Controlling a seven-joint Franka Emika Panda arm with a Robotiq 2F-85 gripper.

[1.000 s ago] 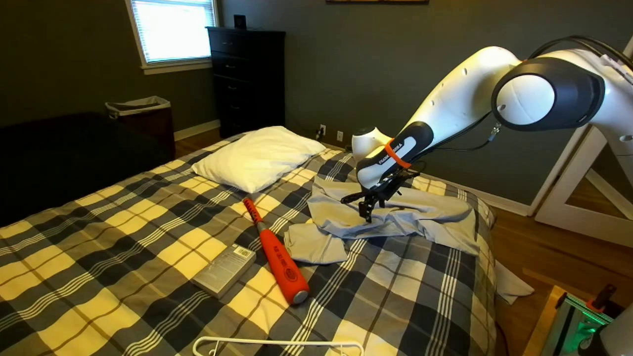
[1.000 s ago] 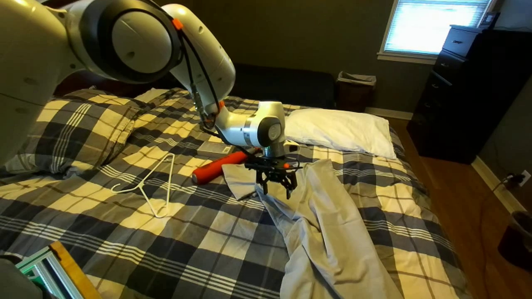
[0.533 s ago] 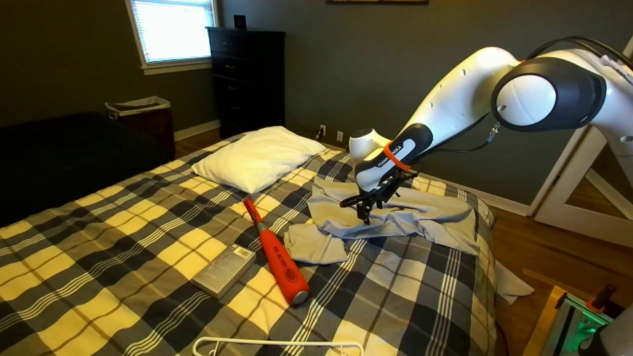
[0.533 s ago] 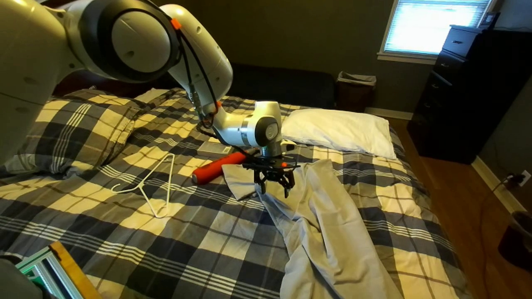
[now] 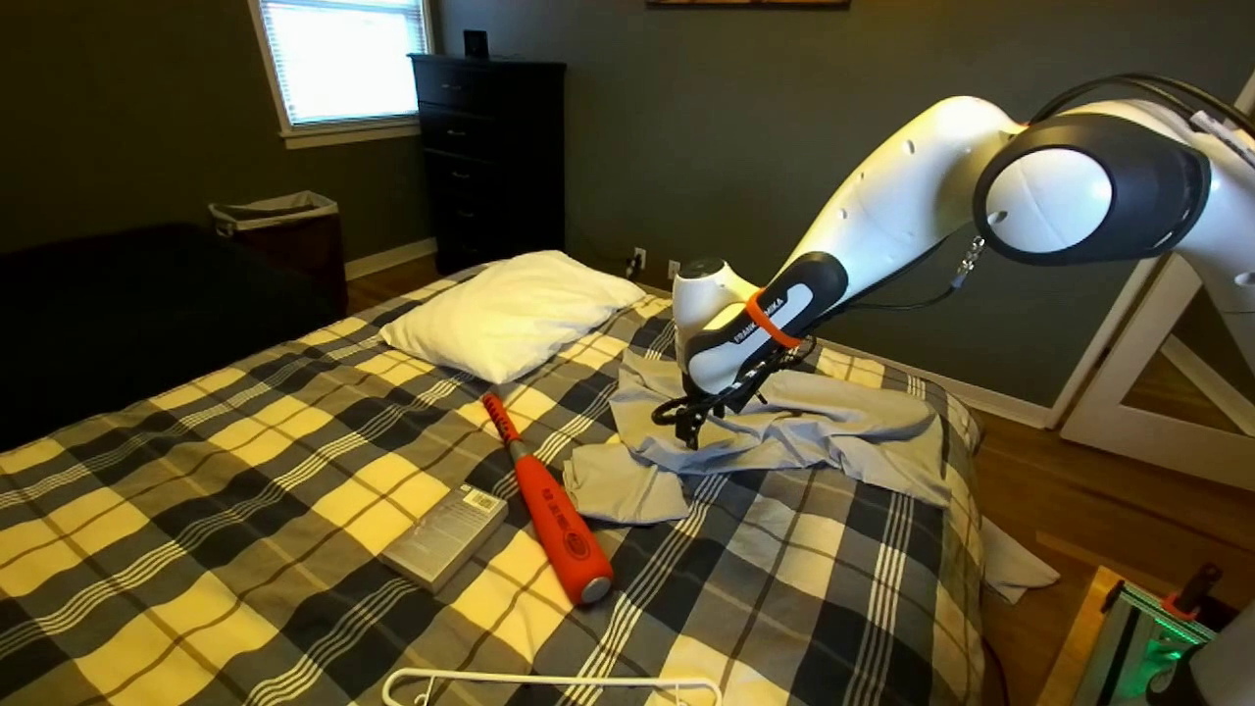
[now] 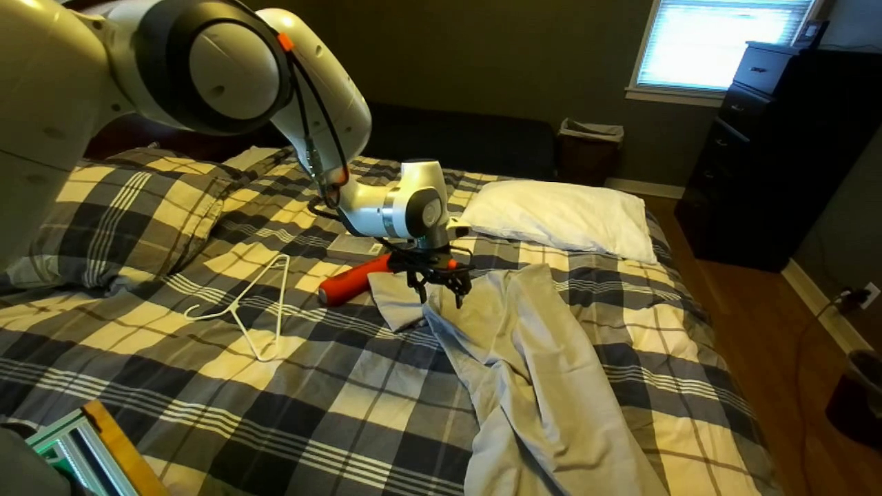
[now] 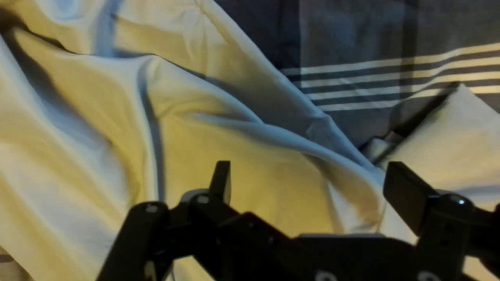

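A broad bed (image 6: 386, 393), dressed in navy, grey and cream plaid fabric, is being overhung by a jointed white robot arm (image 5: 912, 186). Beneath the arm's end, a long, crumpled, pale grey cloth (image 6: 544, 386) is lying across the bed in loose folds. Near it a plump white pillow (image 5: 510, 314) is resting. A thick-barrelled red bat (image 5: 554, 515) with a dark-patterned handle is lying close by, and well apart from the cloth a thin white hanger (image 6: 234, 305) is being seen. Between bat and cloth, a small flat grey piece of fabric (image 5: 627, 482) is lying; whether it is being joined to the cloth cannot be told. Across the bat from it, a grey rectangular box (image 5: 446, 537) is lying. Smallest of all, the black fingers (image 7: 408, 195) are being held spread over the cloth, with nothing being gripped; whether fabric is being touched cannot be told.

From here, a missed pinch is being risked, since the cloth is lying mostly flat between the fingers and could be slid over. Were the fingers being pressed too deep, the bed's plaid fabric could be caught too.

Compared with a second ago, the arm is being carried toward the bat, and more of the bat (image 6: 353, 281) is being hidden in an exterior view. The cloth and hanger are lying unmoved.
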